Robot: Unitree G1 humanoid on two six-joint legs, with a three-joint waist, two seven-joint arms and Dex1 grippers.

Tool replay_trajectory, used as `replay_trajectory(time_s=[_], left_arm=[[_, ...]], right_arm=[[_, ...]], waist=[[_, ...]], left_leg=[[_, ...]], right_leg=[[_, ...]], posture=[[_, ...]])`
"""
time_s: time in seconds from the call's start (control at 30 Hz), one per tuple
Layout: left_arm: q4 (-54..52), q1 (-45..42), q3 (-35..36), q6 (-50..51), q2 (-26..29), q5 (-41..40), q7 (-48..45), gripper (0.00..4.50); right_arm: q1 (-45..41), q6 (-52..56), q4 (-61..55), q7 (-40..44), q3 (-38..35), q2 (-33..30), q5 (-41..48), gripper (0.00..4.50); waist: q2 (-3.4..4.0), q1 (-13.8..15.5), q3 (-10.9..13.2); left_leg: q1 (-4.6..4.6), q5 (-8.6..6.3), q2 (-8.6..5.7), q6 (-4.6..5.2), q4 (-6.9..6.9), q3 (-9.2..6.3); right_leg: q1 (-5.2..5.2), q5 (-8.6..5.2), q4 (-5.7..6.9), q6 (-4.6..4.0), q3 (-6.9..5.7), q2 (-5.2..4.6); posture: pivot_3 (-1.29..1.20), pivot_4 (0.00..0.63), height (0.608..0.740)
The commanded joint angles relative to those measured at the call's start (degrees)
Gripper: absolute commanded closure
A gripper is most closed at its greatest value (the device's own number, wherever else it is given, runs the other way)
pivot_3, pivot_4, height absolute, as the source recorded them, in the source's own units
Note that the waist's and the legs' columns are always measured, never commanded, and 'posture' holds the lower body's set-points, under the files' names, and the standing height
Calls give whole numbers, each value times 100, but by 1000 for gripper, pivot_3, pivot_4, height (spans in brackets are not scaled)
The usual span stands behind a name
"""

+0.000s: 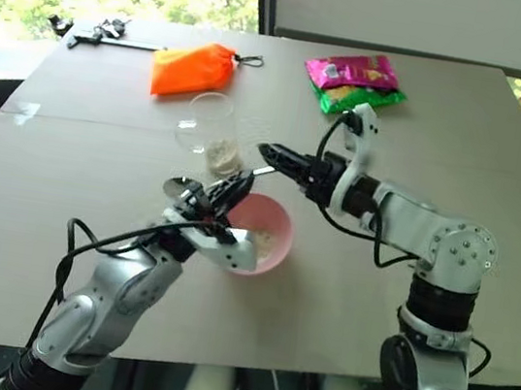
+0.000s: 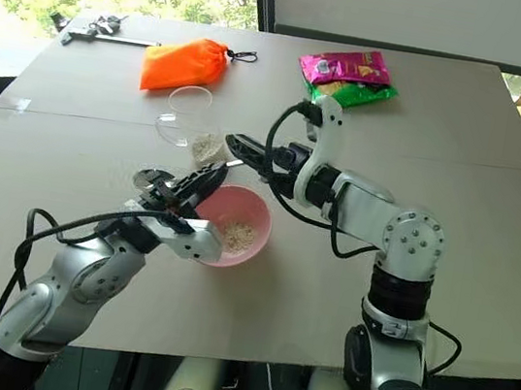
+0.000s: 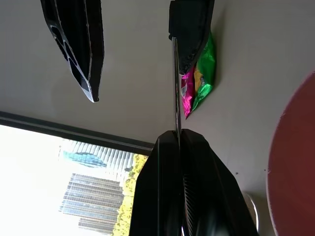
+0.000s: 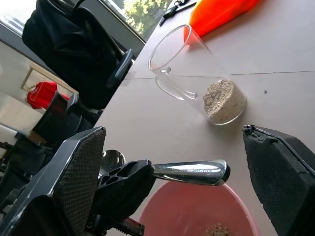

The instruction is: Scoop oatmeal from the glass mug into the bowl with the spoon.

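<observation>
— What's nearest on the counter [image 1: 372, 300]?

— The left gripper [image 1: 224, 193], clamped on the spoon [image 4: 189, 172] by its middle, handle poking toward the right gripper [image 1: 276, 155]. It hangs over the far left rim of the pink bowl [image 1: 276, 219], which holds a few oatmeal [image 2: 237, 238] flakes.

— And the right gripper?

— Spread wide, one finger on each side of the handle's end, probably not touching.

— Beyond that?

— The glass mug [image 1: 213, 131] stands just behind the bowl with oatmeal at its bottom. Farther back lie an orange pouch [image 1: 193, 68] and snack packets [image 1: 354, 82].
</observation>
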Motion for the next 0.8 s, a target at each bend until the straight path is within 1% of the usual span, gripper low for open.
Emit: replay_trajectory(time_s=[0.03, 0.13, 0.27, 0.53, 0.6, 0.63, 0.67, 0.7, 0.77, 0.8], left_arm=[[-1, -66, 138, -36, -233, 610, 497, 4433], [75, -159, 113, 34, -439, 1005, 719, 4433], [282, -314, 27, 78, -627, 1475, 851, 4433], [449, -392, 39, 78, -807, 1676, 905, 4433], [455, -389, 43, 84, -834, 1680, 900, 4500], [459, -392, 46, 84, -844, 1679, 897, 4500], [468, -401, 34, 89, -870, 1680, 891, 4500], [472, -408, 18, 92, -895, 1691, 887, 4500], [461, -400, -30, 91, -951, 1713, 866, 4500], [452, -387, -38, 85, -968, 1720, 862, 4500]], right_arm=[[-119, -93, 2, -534, -72, 45, 635, 0], [-74, -343, 98, -974, -90, 145, 930, 0], [-155, -697, 241, -1331, -41, 213, 1288, 0], [-269, -1151, 394, -1571, 186, 141, 1648, 0], [-292, -1203, 413, -1580, 244, 117, 1706, 544], [-300, -1224, 425, -1582, 274, 100, 1734, 730], [-304, -1244, 445, -1581, 316, 85, 1731, 1271], [-302, -1263, 464, -1578, 357, 68, 1731, 1645], [-298, -1319, 483, -1581, 426, 61, 1738, 2767], [-294, -1350, 481, -1584, 456, 56, 1744, 3237]], waist=[[0, -3, 0], [0, -5, 0], [0, -5, 0], [0, -13, 0], [-1, -13, 0], [-1, -13, 0], [-1, -13, 0], [-1, -13, 0], [-1, -13, 0], [-1, -13, -1]], left_leg=[[0, 0, 0, 0, 0, 1], [0, 0, -1, 1, 0, 1], [1, 0, -1, 1, 2, 1], [0, 0, 2, 1, 3, 6], [0, 0, 2, 1, 4, 7], [0, 0, 2, 1, 5, 8], [0, 0, 2, 1, 6, 9], [0, 0, 2, 1, 6, 9], [0, 0, 2, 1, 8, 10], [-1, 0, 1, 1, 10, 10]], right_leg=[[0, 0, 0, 0, 0, 0], [-1, 0, 4, 0, 0, -1], [-1, 0, 7, 0, 1, 0], [-7, 0, 16, 0, 5, -3], [-10, 0, 19, 0, 6, -4], [-11, 0, 21, 0, 8, -4], [-12, 0, 24, 0, 9, -4], [-13, 0, 25, 0, 10, -4], [-17, 0, 32, 0, 14, -5], [-21, 0, 38, 0, 18, -6]], posture=[[0, 150, 696], [0, 150, 696], [0, 150, 696], [0, 150, 696], [0, 150, 696], [0, 150, 696], [0, 150, 696], [0, 150, 696], [0, 150, 696], [0, 150, 696]])
